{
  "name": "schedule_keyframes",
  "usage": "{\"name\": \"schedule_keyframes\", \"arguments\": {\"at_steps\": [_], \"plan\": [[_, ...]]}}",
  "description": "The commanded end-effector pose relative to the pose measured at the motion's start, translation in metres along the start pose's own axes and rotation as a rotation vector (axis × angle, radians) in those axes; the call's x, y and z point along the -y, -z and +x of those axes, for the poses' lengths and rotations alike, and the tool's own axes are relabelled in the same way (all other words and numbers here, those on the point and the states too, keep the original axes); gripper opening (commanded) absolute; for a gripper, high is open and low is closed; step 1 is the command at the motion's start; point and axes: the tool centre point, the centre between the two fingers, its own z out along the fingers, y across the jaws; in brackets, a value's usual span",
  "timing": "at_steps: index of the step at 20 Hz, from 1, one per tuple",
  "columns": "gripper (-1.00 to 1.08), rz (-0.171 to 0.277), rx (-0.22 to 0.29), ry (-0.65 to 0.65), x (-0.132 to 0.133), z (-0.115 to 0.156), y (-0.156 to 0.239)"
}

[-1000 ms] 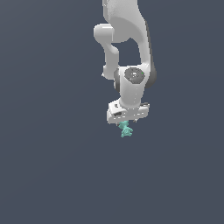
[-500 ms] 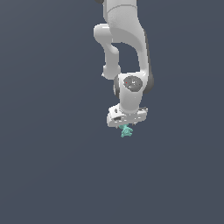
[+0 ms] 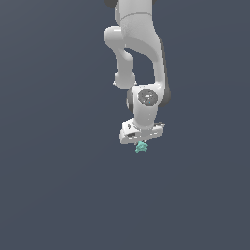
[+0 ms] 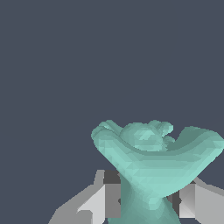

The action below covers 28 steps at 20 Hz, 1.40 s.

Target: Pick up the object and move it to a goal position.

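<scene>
A white robot arm (image 3: 139, 58) reaches down against a plain dark grey backdrop. Its end effector (image 3: 142, 140) pinches the object (image 3: 141, 147), a tiny teal-green knobbly figurine still resting just below the arm's wrist. The lump looks rigid and light, though its bumpy surface could slip; its narrow lower stem seems the safest hold. The wrist view alone shows the fingers (image 4: 110, 197) pressed against that stem on both sides; the exterior view alone shows most of the arm above
</scene>
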Motion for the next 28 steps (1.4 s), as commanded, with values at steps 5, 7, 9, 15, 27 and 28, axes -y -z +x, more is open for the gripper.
{"name": "schedule_keyframes", "arguments": {"at_steps": [5,7,9,15,27,28], "plan": [[-1.00,0.000,0.000,0.000,0.000,0.000,0.000],[-1.00,0.000,0.000,0.000,0.000,0.000,0.000],[-1.00,0.000,0.000,0.000,0.000,0.000,0.001],[-1.00,0.000,0.000,0.000,0.005,0.000,0.018],[-1.00,-0.001,0.000,0.001,0.031,-0.002,0.118],[-1.00,-0.001,0.000,0.001,0.034,-0.003,0.128]]}}
